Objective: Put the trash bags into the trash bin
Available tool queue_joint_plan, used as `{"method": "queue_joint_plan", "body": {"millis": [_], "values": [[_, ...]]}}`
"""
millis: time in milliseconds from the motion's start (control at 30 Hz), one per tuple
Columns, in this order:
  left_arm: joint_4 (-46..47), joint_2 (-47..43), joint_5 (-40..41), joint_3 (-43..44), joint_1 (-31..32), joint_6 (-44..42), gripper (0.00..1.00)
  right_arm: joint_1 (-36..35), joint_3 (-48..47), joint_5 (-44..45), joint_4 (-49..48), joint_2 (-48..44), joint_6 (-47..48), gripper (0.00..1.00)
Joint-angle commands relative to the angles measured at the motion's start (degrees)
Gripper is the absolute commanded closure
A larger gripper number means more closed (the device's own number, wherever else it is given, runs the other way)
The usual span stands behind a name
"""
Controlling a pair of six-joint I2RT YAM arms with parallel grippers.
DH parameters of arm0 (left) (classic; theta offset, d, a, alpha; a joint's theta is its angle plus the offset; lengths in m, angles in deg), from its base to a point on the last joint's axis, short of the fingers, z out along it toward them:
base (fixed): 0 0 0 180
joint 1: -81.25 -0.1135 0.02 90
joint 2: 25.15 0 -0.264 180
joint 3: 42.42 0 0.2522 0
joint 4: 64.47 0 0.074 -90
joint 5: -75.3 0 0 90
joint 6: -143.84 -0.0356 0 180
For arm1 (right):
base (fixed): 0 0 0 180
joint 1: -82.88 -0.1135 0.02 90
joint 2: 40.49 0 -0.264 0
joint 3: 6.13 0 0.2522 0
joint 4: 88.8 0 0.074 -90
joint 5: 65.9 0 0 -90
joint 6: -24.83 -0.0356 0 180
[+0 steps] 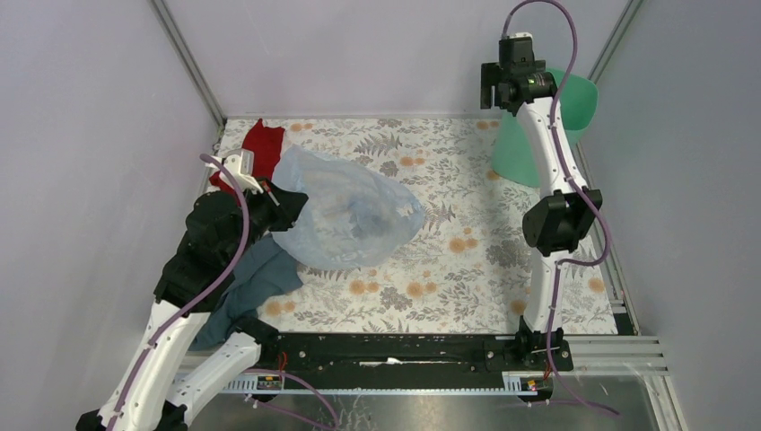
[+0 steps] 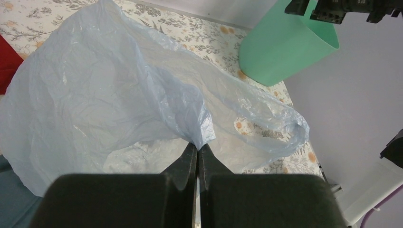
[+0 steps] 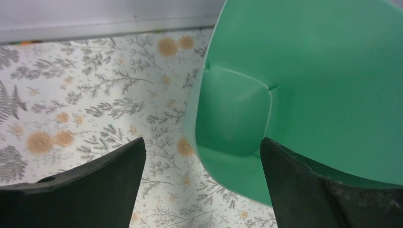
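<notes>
The pale-blue translucent trash bag (image 1: pixel 345 220) hangs from my left gripper over the floral table at centre left; in the left wrist view its crinkled film (image 2: pixel 95 95) fills most of the picture, with a handle loop (image 2: pixel 290 133) trailing to the right. My left gripper (image 2: pixel 197 146) is shut on a pinched fold of the bag. The mint-green trash bin (image 1: pixel 516 153) stands upright at the far right corner, its inside (image 3: pixel 304 71) empty. My right gripper (image 3: pixel 200 142) hangs open over the bin's near rim, one finger outside the wall and the other over the opening.
A red cloth (image 1: pixel 262 144) lies at the far left behind the bag. A grey-blue cloth (image 1: pixel 256 285) lies under my left arm. Grey walls close in the table on three sides, and a metal rail (image 1: pixel 395 355) runs along the near edge.
</notes>
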Motion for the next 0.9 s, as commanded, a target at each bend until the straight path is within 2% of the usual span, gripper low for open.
{"method": "queue_joint_plan", "body": {"millis": [0,233,400,633,767,867], "values": [[2.3,-0.1,-0.5,0.7,-0.3,-0.2,1.0,1.0,-1.5,-1.7,2.0,0.1,1.3,0.09],[2.0,-0.8,-0.2,1.3,-0.3,-0.2,1.0,1.3,0.2,-4.5,3.1,2.2,2.3,0.35],[0.6,-0.7,0.7,4.2,-0.3,0.1,1.0,1.3,0.4,-5.4,4.4,3.4,1.9,0.44],[0.1,-1.2,2.2,8.1,-0.3,0.1,1.0,1.0,-0.1,-9.5,6.3,3.1,-0.8,0.76],[-1.1,-1.3,3.6,8.7,-0.3,0.1,1.0,-1.7,0.6,-14.0,9.5,0.6,-3.6,0.87],[-1.8,-1.8,4.3,9.2,-0.3,0.3,1.0,-6.5,4.5,-12.9,10.2,-2.5,-3.3,0.96]]}}
